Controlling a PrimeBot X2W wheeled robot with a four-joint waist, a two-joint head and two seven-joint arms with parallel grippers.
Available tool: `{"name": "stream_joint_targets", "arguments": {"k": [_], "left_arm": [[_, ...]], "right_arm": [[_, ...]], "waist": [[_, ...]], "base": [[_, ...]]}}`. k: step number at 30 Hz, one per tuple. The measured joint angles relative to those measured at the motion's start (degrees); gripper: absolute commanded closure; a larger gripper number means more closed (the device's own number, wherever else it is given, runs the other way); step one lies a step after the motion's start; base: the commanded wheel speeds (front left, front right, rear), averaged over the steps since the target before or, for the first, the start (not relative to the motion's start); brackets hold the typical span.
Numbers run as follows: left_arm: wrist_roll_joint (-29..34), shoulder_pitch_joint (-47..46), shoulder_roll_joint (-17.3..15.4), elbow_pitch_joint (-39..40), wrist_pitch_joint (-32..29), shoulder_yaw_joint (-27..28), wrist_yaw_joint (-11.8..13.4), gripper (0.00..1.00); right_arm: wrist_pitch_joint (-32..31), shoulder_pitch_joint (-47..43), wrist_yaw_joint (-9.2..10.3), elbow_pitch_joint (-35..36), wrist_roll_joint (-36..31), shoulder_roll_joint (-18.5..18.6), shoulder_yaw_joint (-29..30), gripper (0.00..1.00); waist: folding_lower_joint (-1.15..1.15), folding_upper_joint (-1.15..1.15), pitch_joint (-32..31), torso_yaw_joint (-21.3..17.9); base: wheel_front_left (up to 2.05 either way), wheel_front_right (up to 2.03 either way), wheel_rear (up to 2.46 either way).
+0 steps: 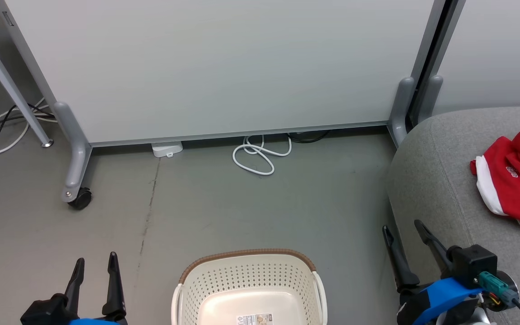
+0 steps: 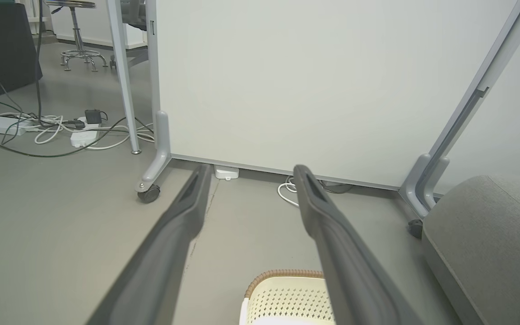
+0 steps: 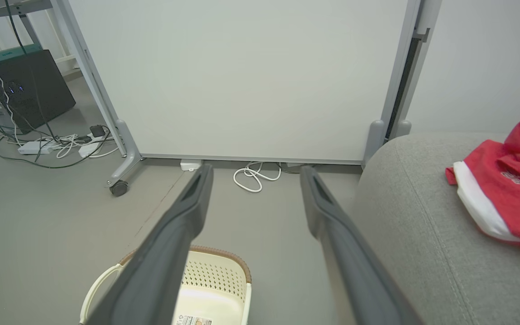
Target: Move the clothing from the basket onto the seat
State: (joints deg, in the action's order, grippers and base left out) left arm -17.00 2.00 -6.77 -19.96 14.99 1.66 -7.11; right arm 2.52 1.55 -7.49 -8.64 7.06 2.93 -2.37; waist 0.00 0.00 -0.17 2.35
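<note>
The clothing [image 1: 519, 180], crumpled bright red fabric with a white hem band, lies on the seat [image 1: 440, 180], a rounded cushion of coarse light-grey weave. On the smooth grey floor [image 1: 287, 203] beside it stands the basket [image 1: 248, 253], cream perforated plastic with a brown woven-look rim, its bottom bare. The left gripper [image 1: 96, 259] and right gripper [image 1: 401, 225] hang released, fingers spread, holding nothing.
</note>
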Motion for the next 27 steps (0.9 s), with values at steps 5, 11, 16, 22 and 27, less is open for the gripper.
{"name": "stream_joint_targets", "arguments": {"k": [5, 11, 16, 22, 27], "left_arm": [[0.0, 0.0, -0.1, 0.1, 0.0, -0.2, 0.0, 0.0], [-0.1, 0.8, 0.4, -1.4, -0.3, -0.4, 0.0, 1.0], [-0.1, 2.5, 1.6, -3.7, -0.3, -0.6, 0.0, 1.0], [-2.4, 3.7, 2.5, -5.3, -1.2, -0.6, 0.0, 1.0], [-7.4, 3.4, 2.5, -4.8, -2.6, -0.3, 0.0, 1.0]], "right_arm": [[0.0, 0.0, 0.0, -0.1, 0.2, 0.0, -0.1, 0.0], [0.0, -0.4, 0.01, -1.9, 0.2, 0.0, -0.2, 1.0], [-0.4, -1.5, 0.0, -4.6, 0.2, -0.1, -0.2, 1.0], [-0.7, -2.3, 0.01, -6.6, 2.8, -0.1, -0.1, 1.0], [-1.3, -2.3, 0.01, -6.6, 8.4, -0.1, 0.6, 1.0]], "waist": [[0.0, 0.0, 0.1, -0.1], [0.0, 0.0, 0.0, -0.1], [0.0, 0.0, 0.0, -0.2], [0.0, 0.0, 0.0, -0.2], [0.0, 0.0, 0.1, -0.3]], "base": [[0.0, 0.0, 0.0], [0.0, 0.0, 0.0], [0.0, 0.0, 0.0], [0.0, 0.0, 0.0], [0.0, 0.0, 0.0]]}}
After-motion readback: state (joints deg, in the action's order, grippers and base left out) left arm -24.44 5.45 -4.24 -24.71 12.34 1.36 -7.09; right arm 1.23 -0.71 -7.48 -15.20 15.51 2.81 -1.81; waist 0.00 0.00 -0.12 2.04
